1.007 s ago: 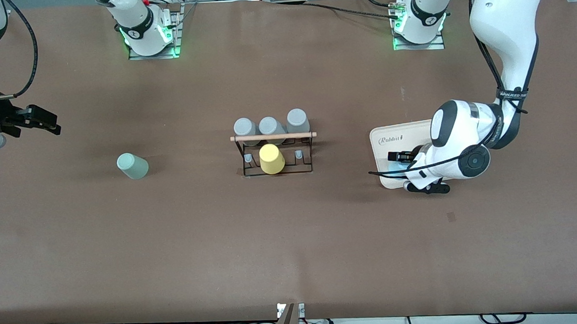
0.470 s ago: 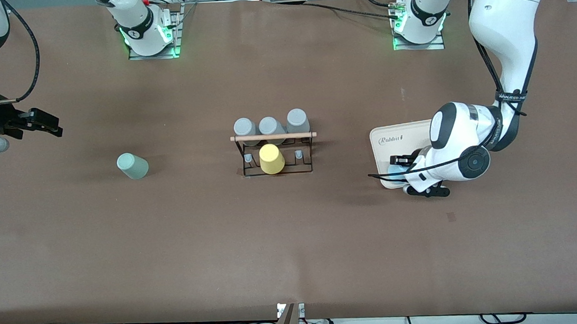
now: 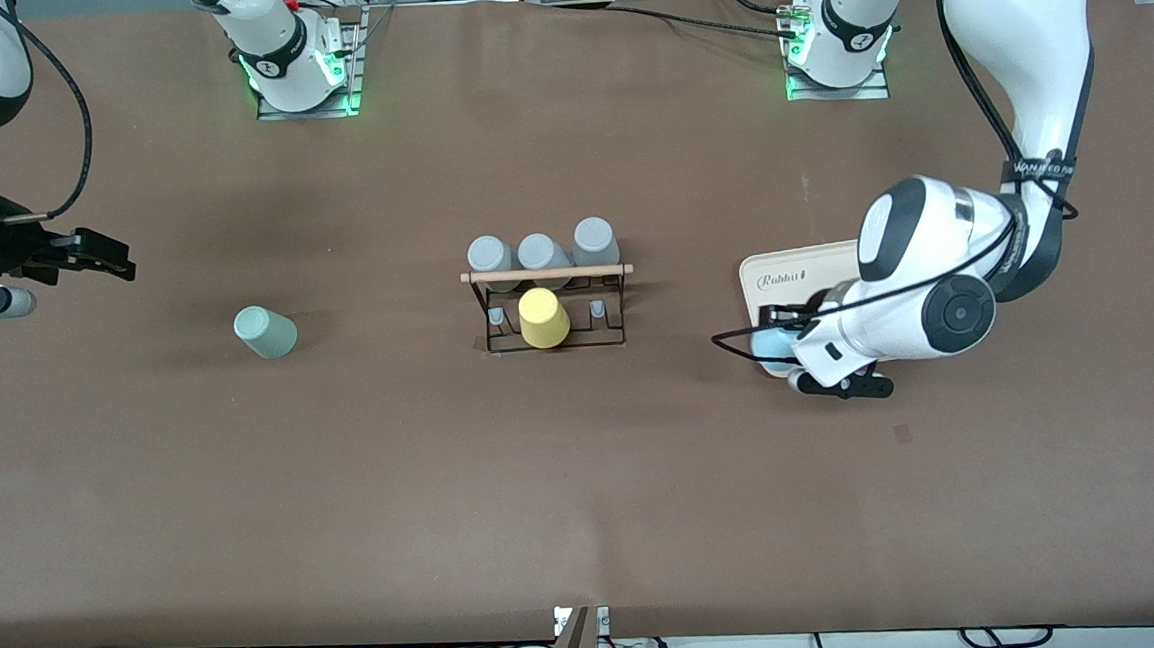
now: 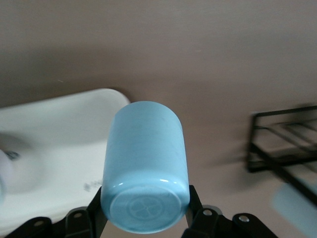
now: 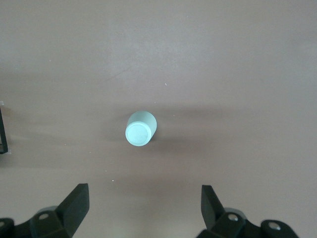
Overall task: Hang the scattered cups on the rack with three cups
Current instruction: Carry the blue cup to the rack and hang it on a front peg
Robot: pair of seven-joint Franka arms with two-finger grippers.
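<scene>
Your left gripper (image 4: 144,218) is clamped on the light blue cup (image 4: 145,173) over the cream tray (image 3: 784,266), base toward the wrist, long axis pointing away. Your right gripper (image 5: 143,201), fingers apart, hangs over the table; the mint cup (image 3: 265,332) stands upside down, toward the right arm's end from the rack (image 3: 548,306).

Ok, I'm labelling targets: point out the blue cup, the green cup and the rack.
blue cup (image 4: 146,148), left wrist view, its side wall.
green cup (image 3: 265,333), front view, its side.
rack (image 3: 546,273), front view, its wooden top rod.
</scene>
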